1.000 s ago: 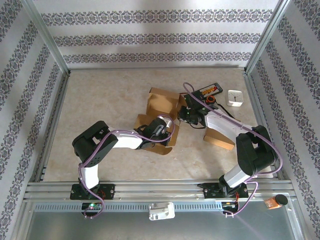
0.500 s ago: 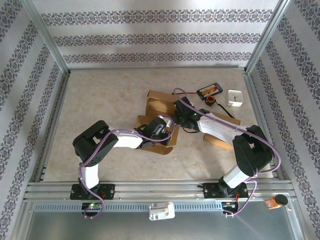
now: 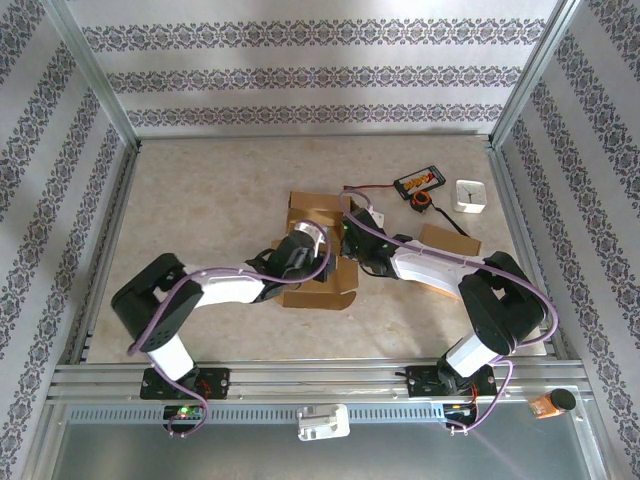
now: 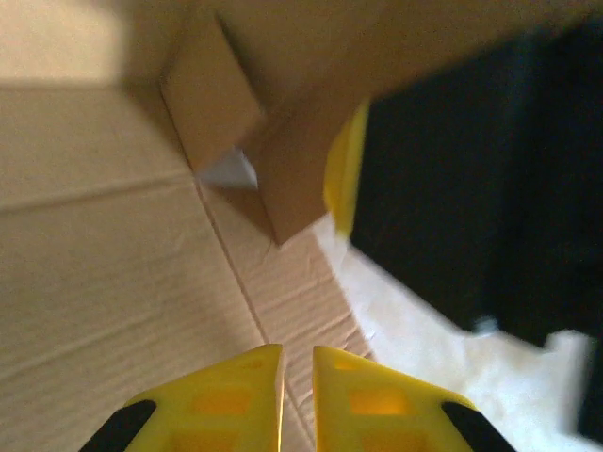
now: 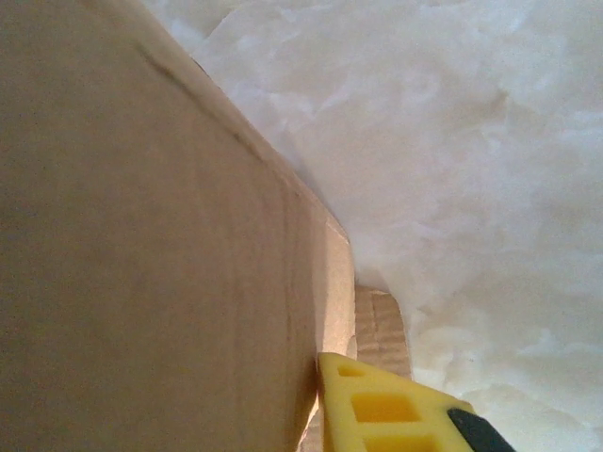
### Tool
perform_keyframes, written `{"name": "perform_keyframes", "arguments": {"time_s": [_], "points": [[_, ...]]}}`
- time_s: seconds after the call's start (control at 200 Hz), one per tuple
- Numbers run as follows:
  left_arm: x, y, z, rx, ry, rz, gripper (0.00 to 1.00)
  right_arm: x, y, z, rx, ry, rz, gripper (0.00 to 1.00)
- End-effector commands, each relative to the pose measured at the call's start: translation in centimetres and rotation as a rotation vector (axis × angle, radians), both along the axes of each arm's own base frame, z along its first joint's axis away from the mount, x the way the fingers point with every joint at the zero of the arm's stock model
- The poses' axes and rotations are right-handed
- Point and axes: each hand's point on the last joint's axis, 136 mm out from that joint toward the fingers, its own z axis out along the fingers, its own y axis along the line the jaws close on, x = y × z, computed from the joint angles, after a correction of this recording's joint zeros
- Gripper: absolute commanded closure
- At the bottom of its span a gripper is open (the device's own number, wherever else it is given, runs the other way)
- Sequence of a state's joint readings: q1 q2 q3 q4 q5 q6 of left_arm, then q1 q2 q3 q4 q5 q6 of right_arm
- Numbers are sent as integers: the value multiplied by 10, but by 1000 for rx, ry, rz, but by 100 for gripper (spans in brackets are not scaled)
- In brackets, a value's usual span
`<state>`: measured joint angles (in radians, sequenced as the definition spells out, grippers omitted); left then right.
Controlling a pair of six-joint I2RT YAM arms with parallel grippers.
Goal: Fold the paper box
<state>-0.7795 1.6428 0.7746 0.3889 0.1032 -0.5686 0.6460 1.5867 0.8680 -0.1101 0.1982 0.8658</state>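
Corrugated cardboard box (image 3: 312, 255) at mid-table, partly folded: some panels stand upright, others lie flat, and no closed form has resulted; most folding appears outstanding. Left gripper (image 4: 297, 377) hovers over an inner panel, its yellow fingers (image 4: 226, 395) parted by a narrow slit with nothing between them. Right gripper (image 3: 350, 240) presses one finger (image 5: 396, 410) beside a raised wall (image 5: 141, 264); whether it pinches the board cannot be told. A battery pack (image 3: 418, 182) lies well apart.

Paper box (image 3: 318, 252) mid-table, between both arms.
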Motion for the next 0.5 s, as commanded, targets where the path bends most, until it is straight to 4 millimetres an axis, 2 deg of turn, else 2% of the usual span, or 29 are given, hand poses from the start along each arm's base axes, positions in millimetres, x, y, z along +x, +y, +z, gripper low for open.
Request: {"name": "perform_keyframes", "arguments": {"time_s": [0.0, 0.205, 0.3, 0.385, 0.495], "points": [[11, 19, 39, -68, -39, 115, 85, -16, -10, -28, -71, 78, 1, 84], [31, 83, 107, -86, -14, 340, 79, -14, -8, -23, -82, 64, 14, 84], [46, 108, 128, -134, 28, 377, 74, -13, -8, -22, -89, 60, 20, 84], [59, 110, 143, -212, 53, 322, 65, -13, -7, -20, -94, 53, 24, 84], [73, 110, 143, -196, 99, 276, 58, -13, -8, -20, -98, 53, 25, 84]]}}
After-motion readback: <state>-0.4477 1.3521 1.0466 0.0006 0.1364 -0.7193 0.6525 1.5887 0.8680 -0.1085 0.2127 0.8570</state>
